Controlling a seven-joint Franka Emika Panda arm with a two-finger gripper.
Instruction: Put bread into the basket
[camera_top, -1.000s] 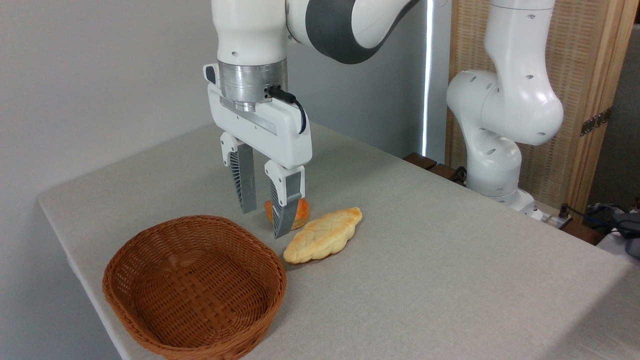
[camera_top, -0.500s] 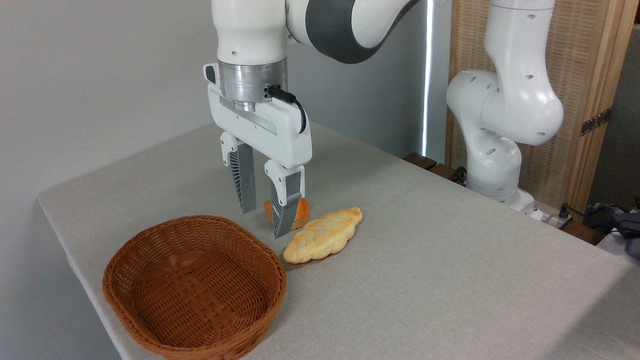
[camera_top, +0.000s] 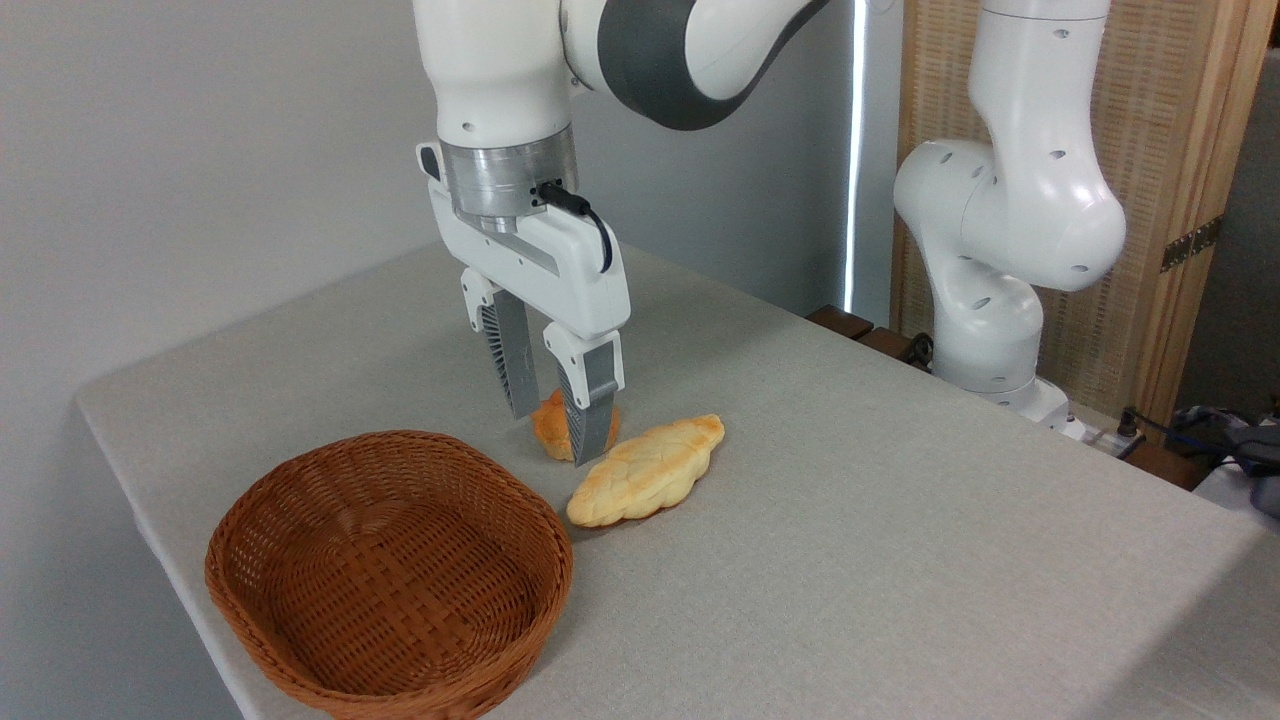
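— Orange-golden and knotted, the bread sits on the grey desk, toward its far edge, lower than the two fingers of the end effector.

— Clamped on it?

— No; the fingers are open, tips higher than the bun.

— And the basket?

— Reddish-brown wicker, at the desk's near-left corner, apart from the bun. A pale braided loaf lies just beside the bun, on its right.

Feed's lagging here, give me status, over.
Gripper open, higher than bun, bun on table. Basket empty. Braided loaf close beside the bun.
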